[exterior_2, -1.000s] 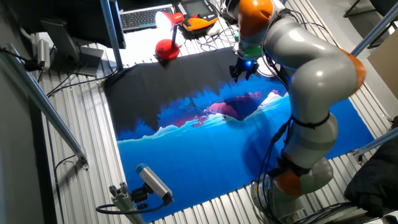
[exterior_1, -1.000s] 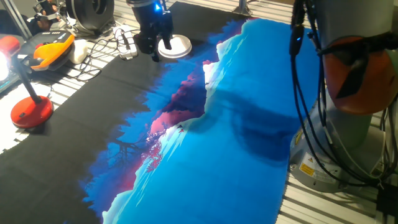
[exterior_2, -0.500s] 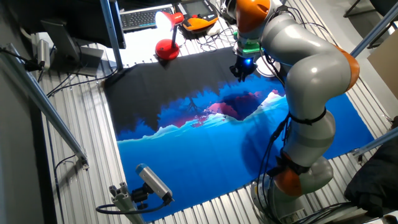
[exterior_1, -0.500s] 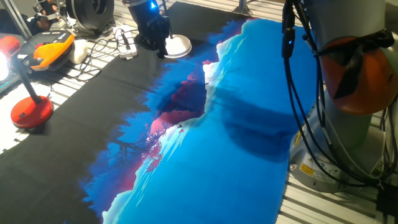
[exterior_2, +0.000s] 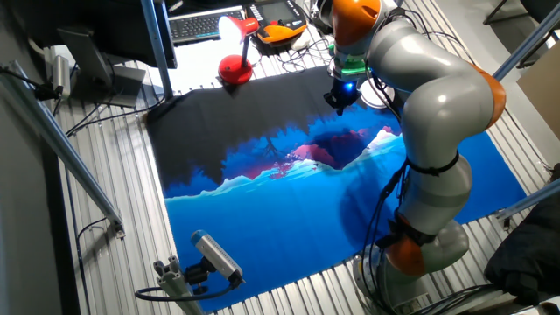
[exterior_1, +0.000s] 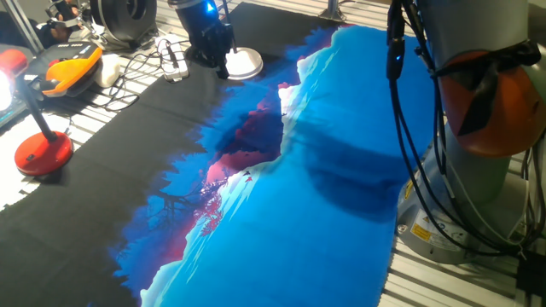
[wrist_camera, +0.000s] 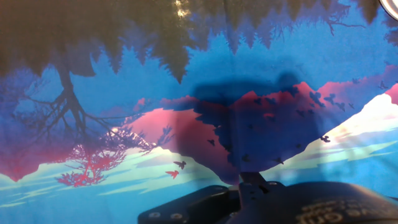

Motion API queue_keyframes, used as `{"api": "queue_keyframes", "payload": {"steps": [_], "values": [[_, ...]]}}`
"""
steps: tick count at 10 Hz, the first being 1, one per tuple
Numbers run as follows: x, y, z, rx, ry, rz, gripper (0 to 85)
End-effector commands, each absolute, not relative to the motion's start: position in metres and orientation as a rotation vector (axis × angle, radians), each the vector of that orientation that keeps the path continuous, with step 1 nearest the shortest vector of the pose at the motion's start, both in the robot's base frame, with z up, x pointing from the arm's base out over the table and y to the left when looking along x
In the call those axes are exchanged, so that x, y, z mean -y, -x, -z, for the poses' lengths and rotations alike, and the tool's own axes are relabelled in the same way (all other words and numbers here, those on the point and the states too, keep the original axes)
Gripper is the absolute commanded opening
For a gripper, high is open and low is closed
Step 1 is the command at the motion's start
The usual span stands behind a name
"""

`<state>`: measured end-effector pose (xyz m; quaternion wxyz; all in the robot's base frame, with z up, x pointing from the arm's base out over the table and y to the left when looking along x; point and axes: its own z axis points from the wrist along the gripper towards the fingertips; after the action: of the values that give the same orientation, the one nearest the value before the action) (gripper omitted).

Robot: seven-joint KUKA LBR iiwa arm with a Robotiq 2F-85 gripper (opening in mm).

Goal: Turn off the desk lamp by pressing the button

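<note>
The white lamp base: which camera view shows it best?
One fixed view shows the white lamp base best, partly visible beside the claw. In the other fixed view the arm hides it. The hand view shows only the printed mat.

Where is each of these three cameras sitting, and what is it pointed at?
One fixed view: low beside the robot's base, looking across the printed mat toward the red desk lamp; shows the tool over the white lamp base and the arm's grey-and-orange body.
The other fixed view: high up on the robot base's side, looking down on the whole arm and table.
Hand view: on the hand, facing the mat's mountain picture; only dark hardware at the bottom edge shows.
Both fixed views share the red lamp and the mat.
</note>
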<state>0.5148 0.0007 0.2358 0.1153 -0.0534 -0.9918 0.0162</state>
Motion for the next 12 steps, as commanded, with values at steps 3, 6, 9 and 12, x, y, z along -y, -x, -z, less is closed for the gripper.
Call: {"api": "queue_keyframes", "payload": {"steps": [3,6,9,12], "values": [[-0.0006,-0.5148,-0.2358,2.907,0.175,-0.046,0.0],[-0.0006,-0.5149,-0.2358,2.910,0.204,-0.043,0.0],[-0.0006,-0.5149,-0.2359,2.910,0.204,-0.043,0.0],[-0.0007,-0.5147,-0.2358,2.910,0.184,-0.045,0.0]]}}
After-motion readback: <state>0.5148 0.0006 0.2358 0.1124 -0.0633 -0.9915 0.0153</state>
